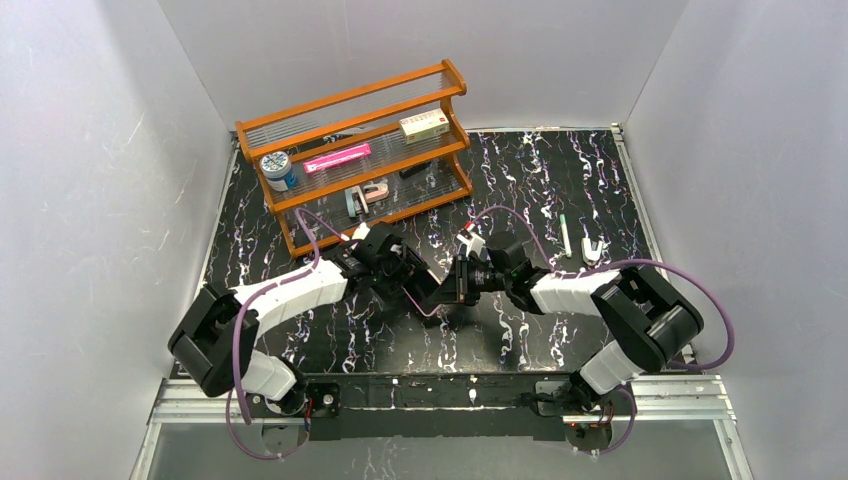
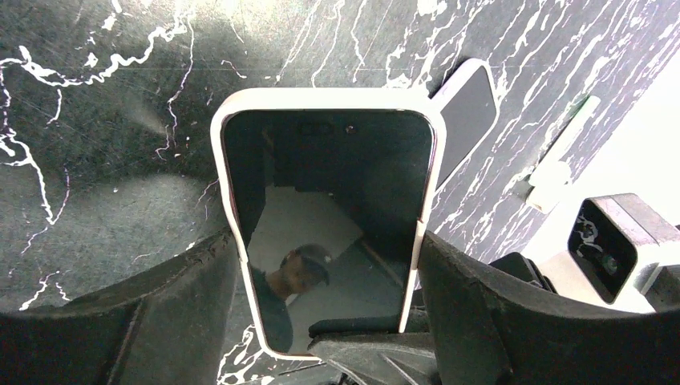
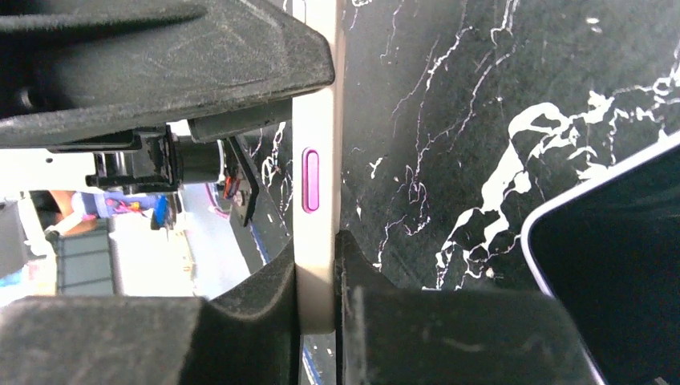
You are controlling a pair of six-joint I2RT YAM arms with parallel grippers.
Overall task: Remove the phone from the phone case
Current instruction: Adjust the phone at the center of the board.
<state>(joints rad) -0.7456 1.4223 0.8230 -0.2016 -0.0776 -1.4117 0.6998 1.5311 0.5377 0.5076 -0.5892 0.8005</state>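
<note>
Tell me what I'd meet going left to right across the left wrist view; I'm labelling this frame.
Black gripper finger → cased phone, gripped by its side edges → second dark-screened phone, lying on the table → the other arm's wrist camera.

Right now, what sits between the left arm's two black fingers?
In the left wrist view, the dark-screened phone in its cream case fills that gap, touching both fingers.

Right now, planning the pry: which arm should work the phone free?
Probably the right: the right gripper pinches the phone case front-to-back at one end; the left gripper clamps its long sides, better for steadying.
</note>
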